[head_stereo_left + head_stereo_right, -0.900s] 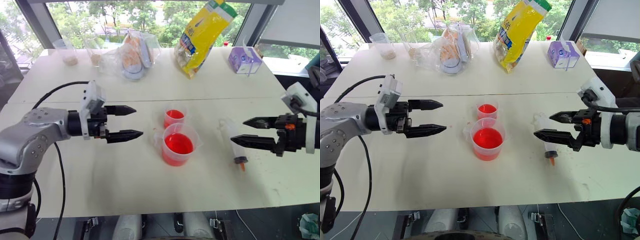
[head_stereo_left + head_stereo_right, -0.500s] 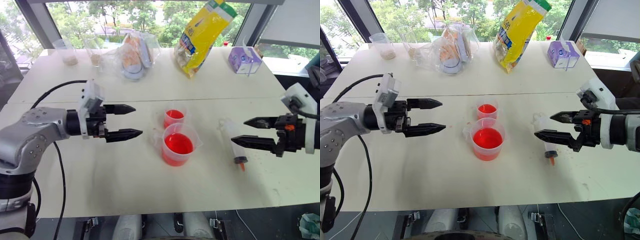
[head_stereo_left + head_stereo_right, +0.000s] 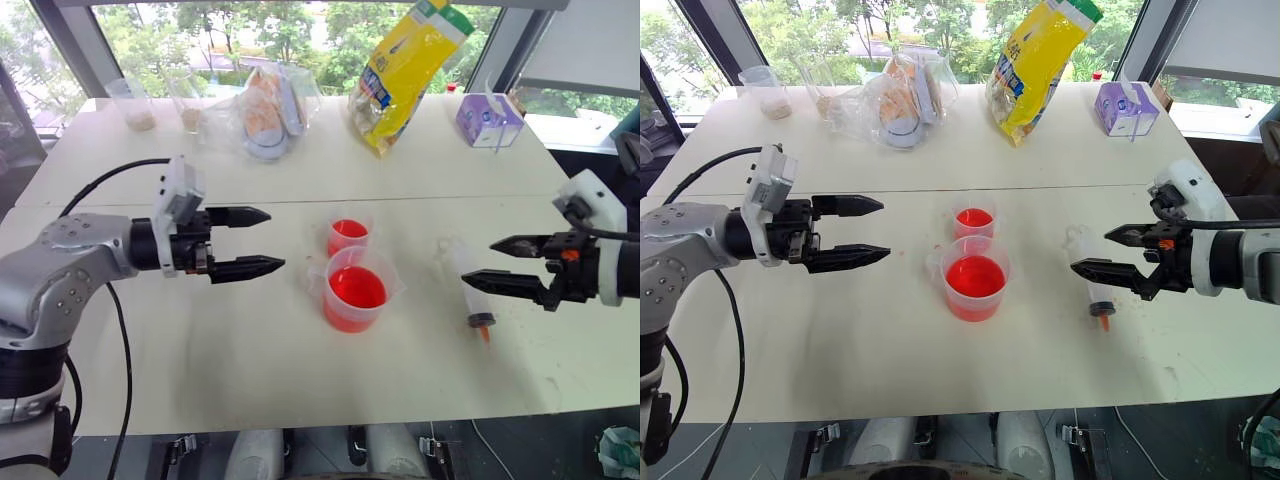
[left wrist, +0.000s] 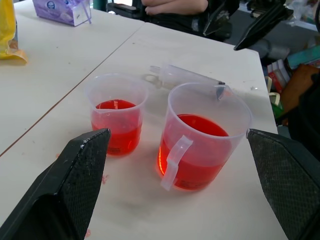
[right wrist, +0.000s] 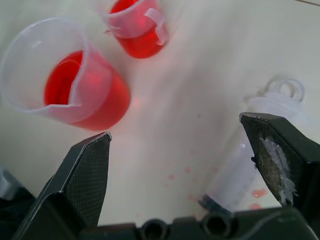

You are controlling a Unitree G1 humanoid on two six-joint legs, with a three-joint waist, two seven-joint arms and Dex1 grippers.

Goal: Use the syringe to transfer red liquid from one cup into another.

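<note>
While both pincers stand spread wide and hold nothing, the items lie on the white table (image 3: pixel 250 370) as follows. Nearest: the larger measuring cup (image 3: pixel 357 290), upright at the middle of the table, spout and side handle visible, roughly half full of red liquid (image 3: pixel 356 288). Level with it, to the robot's right: the syringe (image 3: pixel 467 289), lying flat on the table, orange-red tip (image 3: pixel 484 330) toward the robot, ringed plunger end away; a few red drops mark the table beside it. The right pincer (image 3: pixel 510 262) hovers just beside the syringe on its right, fingers pointing left toward the cups, apart from it. The left pincer (image 3: pixel 260 241) hovers to the left of the cups, fingers pointing right toward them, well apart from both. Just behind the measuring cup, close against it: the small cup (image 3: pixel 348 234), upright, also holding red liquid. Far edge of the table: two clear cups (image 3: pixel 132 102) with pale contents, a clear bag of packaged goods (image 3: pixel 267 112), a tall yellow bag (image 3: pixel 402 70), a small purple box (image 3: pixel 487 119).
</note>
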